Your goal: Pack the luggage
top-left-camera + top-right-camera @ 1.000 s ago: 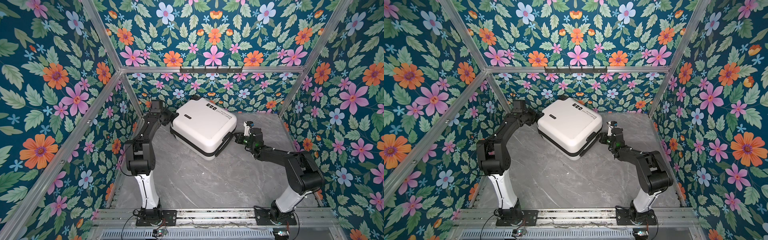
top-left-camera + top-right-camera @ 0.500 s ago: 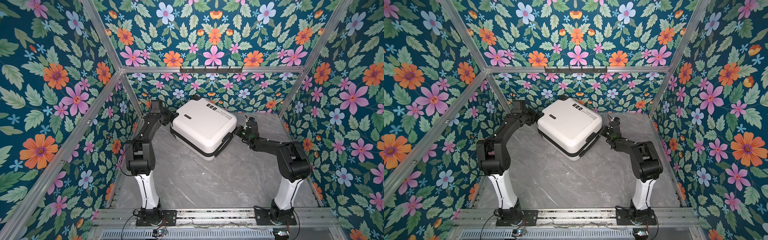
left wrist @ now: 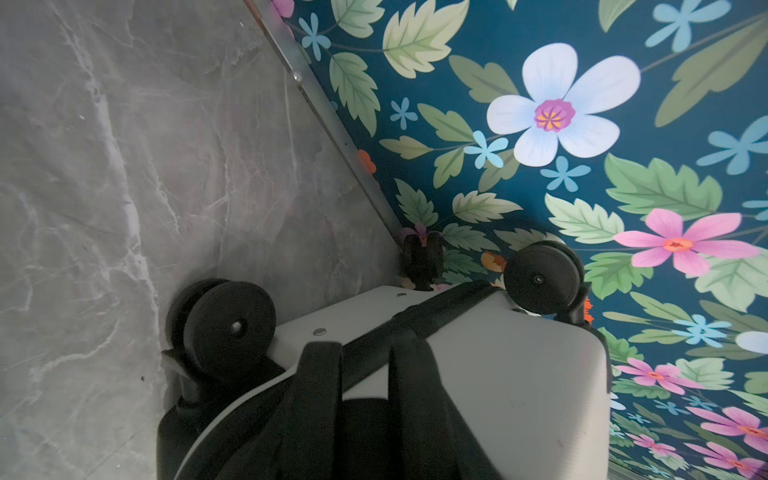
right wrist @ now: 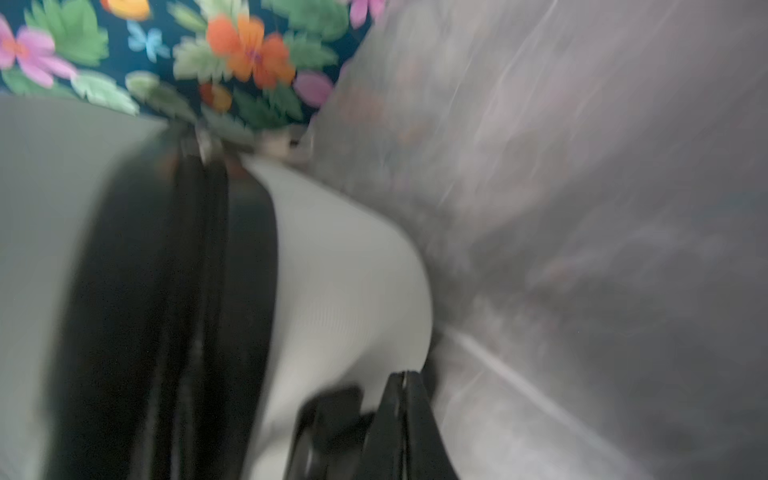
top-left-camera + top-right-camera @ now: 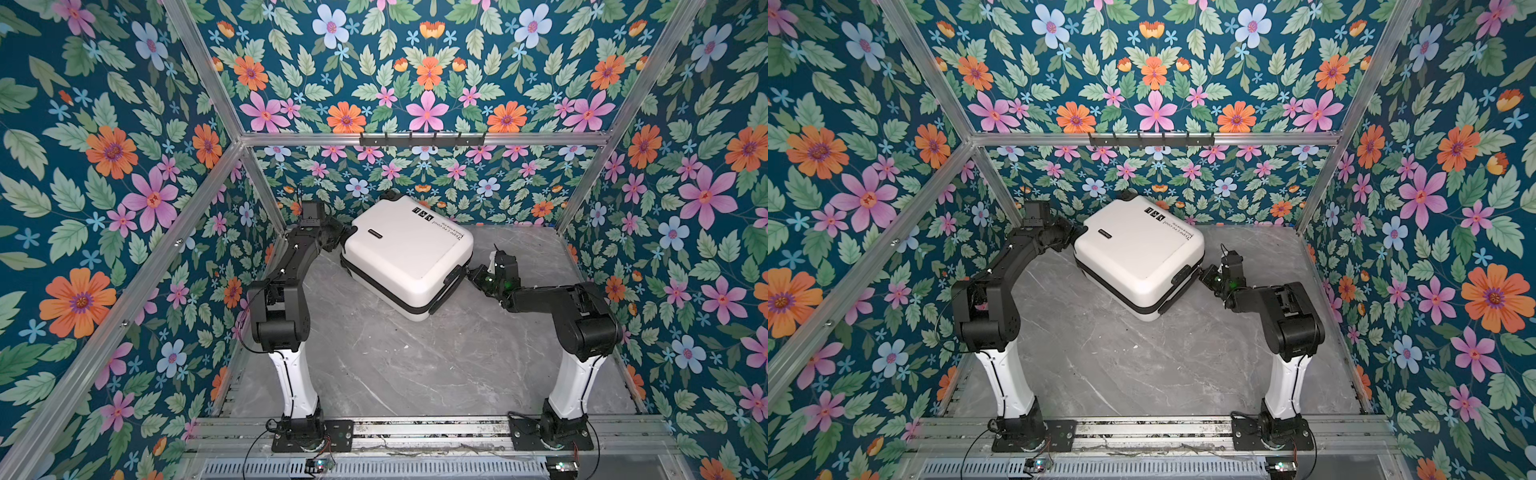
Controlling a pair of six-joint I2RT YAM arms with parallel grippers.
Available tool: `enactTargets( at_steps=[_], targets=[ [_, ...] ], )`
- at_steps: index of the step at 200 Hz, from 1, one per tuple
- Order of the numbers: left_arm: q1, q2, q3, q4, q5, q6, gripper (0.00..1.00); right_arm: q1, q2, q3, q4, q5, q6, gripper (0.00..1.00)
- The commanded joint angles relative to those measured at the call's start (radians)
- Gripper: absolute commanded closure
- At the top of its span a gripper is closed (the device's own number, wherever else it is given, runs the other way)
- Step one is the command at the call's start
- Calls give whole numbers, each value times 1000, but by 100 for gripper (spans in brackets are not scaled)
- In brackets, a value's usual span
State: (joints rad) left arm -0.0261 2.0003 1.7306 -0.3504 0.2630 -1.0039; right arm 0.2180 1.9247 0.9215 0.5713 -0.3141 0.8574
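A small white hard-shell suitcase (image 5: 409, 257) (image 5: 1138, 257), the luggage, lies flat and zipped up on the grey marble-patterned tabletop (image 5: 415, 365). It sits toward the back and is turned at an angle, so one corner points at the floral-papered rear wall (image 5: 415, 83). Black lettering shows on its upward shell in both top views.

The left gripper (image 5: 343, 237) (image 5: 1073, 232) is against the suitcase's wheel end, on the side nearest the left wall. In the left wrist view this gripper (image 3: 365, 349) has its two black fingers (image 3: 320, 395) partway apart. They are laid over the black zipper band (image 3: 436, 307) between two black spinner wheels (image 3: 232, 324).

The right gripper (image 5: 469, 272) (image 5: 1202, 274) is at the suitcase's right-hand corner, just beside a black side handle (image 5: 453, 274). The right wrist view is smeared, but there its fingers (image 4: 390, 415) are pressed together with no gap, and the tip (image 4: 403, 378) sits low beside the white shell. It seems to touch the shell, though the blur leaves that uncertain.
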Motion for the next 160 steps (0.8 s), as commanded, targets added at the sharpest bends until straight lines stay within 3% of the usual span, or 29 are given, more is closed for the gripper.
enactTargets(
  at_steps=[1,31,92,137,160],
  targets=[
    [11,-43,8,-172,-92,52,34,33,-20,-36,125,-92,2,96],
    [25,-175,-37,-263,-166,83,22,105,-52,-101,204,-118,-7,99],
    [19,-568,-347,-269,-155,65,23,309,-160,-141,241,-63,-95,100],
    [-141,-849,-655,-252,-207,-95,25,495,-186,6,86,-71,-178,100],
    [-279,-951,-723,-288,-259,-210,26,544,-252,-17,11,-41,-199,92]
  ],
)
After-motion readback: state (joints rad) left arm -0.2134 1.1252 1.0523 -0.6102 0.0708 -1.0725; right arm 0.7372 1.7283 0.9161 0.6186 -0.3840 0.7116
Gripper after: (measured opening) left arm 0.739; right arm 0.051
